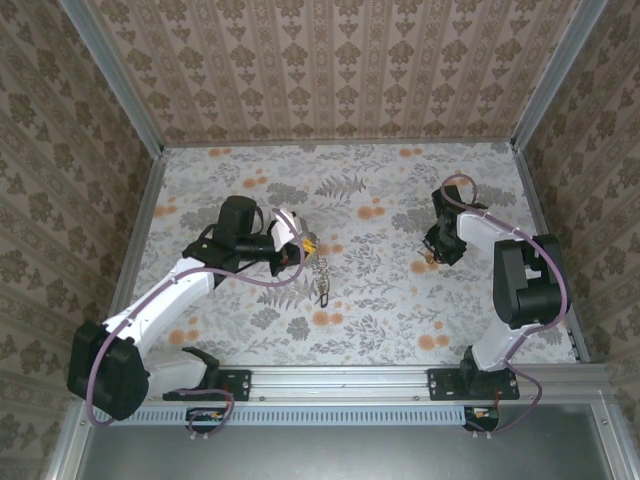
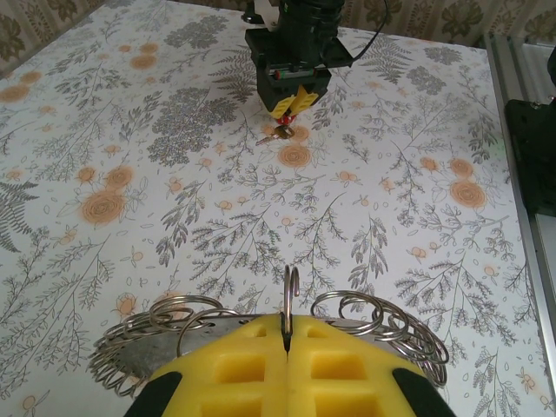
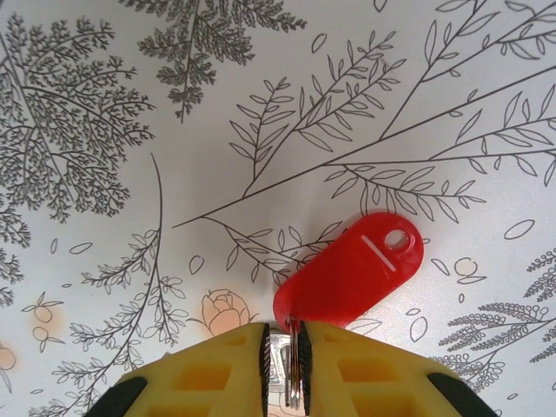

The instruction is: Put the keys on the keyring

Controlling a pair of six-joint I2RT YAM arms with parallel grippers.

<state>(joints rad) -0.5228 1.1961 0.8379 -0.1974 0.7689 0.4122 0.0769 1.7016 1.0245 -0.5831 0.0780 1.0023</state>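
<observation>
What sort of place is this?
Probably a purpose-built robot test booth, not a home: wallpapered panels in aluminium framing box in a floral table, with the left arm and right arm bolted to a rail.

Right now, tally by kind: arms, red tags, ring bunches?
Arms: 2 (left arm, right arm)
Red tag: 1
Ring bunch: 1
Total: 4
</observation>
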